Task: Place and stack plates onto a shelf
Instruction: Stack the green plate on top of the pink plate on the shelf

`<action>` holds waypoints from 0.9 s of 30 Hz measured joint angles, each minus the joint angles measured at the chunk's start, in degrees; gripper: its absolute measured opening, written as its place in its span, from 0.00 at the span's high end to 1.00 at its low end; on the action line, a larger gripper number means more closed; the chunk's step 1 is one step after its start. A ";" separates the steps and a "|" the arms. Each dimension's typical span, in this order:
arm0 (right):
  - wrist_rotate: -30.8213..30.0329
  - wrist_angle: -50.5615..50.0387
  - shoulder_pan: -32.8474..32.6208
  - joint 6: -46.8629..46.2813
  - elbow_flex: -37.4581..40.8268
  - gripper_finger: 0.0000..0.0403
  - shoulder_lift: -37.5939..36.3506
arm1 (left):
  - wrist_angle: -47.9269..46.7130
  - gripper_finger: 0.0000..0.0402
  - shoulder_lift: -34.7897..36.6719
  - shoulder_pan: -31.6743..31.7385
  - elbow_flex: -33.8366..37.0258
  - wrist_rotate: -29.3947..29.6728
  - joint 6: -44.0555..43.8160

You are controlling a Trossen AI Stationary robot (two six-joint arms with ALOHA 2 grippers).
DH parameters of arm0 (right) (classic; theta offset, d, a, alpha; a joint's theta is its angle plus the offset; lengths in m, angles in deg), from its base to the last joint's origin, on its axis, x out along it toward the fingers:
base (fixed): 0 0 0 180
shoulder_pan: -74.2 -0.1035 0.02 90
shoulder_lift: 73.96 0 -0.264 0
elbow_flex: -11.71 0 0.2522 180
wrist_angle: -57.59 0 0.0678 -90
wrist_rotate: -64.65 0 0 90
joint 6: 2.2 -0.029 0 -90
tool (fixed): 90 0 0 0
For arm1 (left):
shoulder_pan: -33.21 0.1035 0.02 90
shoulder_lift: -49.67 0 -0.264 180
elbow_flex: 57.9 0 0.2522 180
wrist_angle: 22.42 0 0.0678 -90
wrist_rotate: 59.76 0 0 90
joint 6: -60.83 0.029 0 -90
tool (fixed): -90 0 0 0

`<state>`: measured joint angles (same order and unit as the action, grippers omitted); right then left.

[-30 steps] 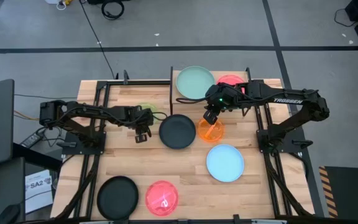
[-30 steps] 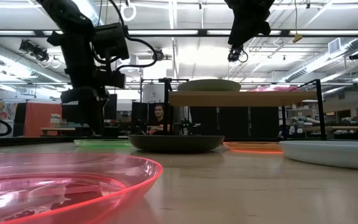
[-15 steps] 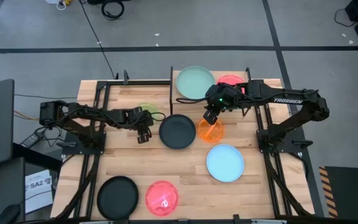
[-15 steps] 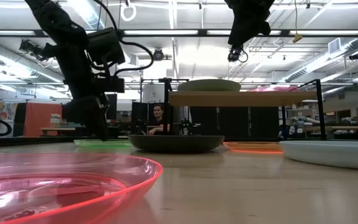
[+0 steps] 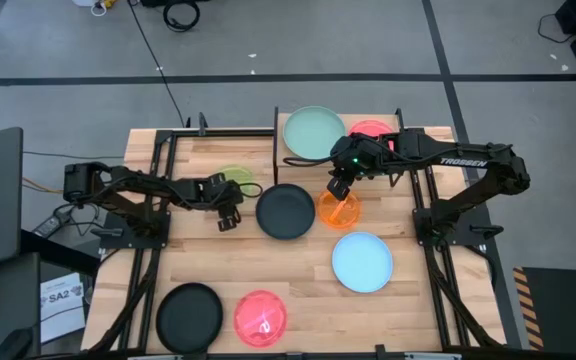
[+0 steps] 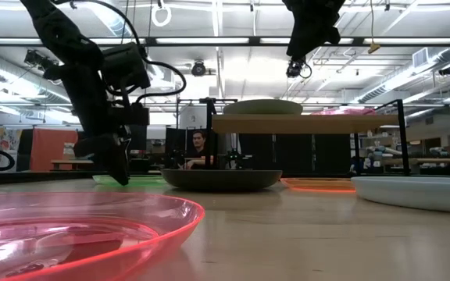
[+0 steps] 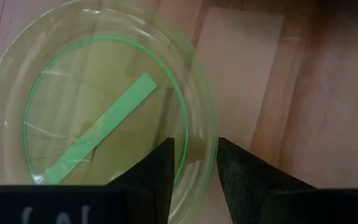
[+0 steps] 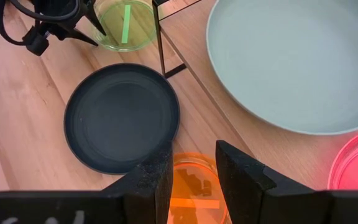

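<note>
White capitals reading "TROSSEN" run along the right arm (image 5: 463,160), at the right of the high view. At the lower left of that view, a white sheet of paper (image 5: 63,297) beside the surface bears "SA2" in dark print. No other writing is legible in any view.

I see the shelf (image 5: 368,150) at upper centre carrying a pale green plate (image 5: 314,132) and a red plate (image 5: 371,131). Lying flat on the counter: lime green plate (image 5: 234,180) left of centre, black plate (image 5: 286,211) at centre, orange plate (image 5: 340,209) beside it, light blue plate (image 5: 362,261) lower right, second black plate (image 5: 190,315) and pink plate (image 5: 260,316) at bottom.
</note>
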<state>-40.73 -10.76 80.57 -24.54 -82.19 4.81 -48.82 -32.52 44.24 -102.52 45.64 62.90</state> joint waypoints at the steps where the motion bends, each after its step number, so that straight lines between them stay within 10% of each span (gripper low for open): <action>1: 0.00 -0.02 0.00 0.00 0.00 0.68 0.00 | 0.47 0.69 0.04 0.00 0.34 0.05 0.02; 27: -0.04 0.00 0.00 0.02 0.00 0.68 -0.02 | 2.92 0.81 0.00 0.00 1.30 -0.30 -1.41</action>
<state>-40.77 -10.75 80.57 -24.52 -82.19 4.78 -45.90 -32.52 44.24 -101.22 45.34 61.49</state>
